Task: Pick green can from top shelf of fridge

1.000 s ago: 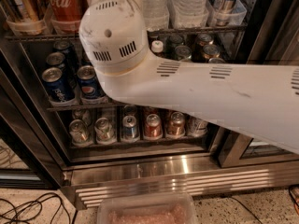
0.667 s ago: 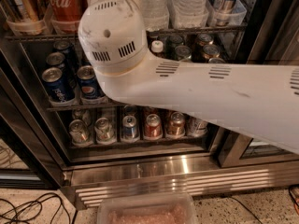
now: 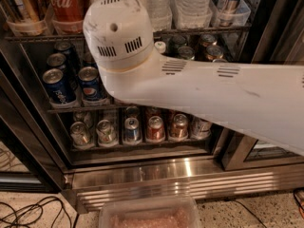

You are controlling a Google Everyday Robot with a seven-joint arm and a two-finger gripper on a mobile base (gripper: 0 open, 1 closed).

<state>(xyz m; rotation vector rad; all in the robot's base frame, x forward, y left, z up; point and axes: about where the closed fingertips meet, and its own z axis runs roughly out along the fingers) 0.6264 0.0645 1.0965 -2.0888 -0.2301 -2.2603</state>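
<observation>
White arm joint [image 3: 118,37] blocks the middle of the top shelf [image 3: 199,31]. The gripper is hidden behind that joint, so its grasp cannot be told.

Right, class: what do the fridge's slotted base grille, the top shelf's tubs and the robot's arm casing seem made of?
Slotted base grille: likely polished steel, by bright streaky reflections. Clear tubs: thin plastic; cans show through. White arm casing: probably matte moulded plastic, vented. The pincer is out of sight.
</observation>
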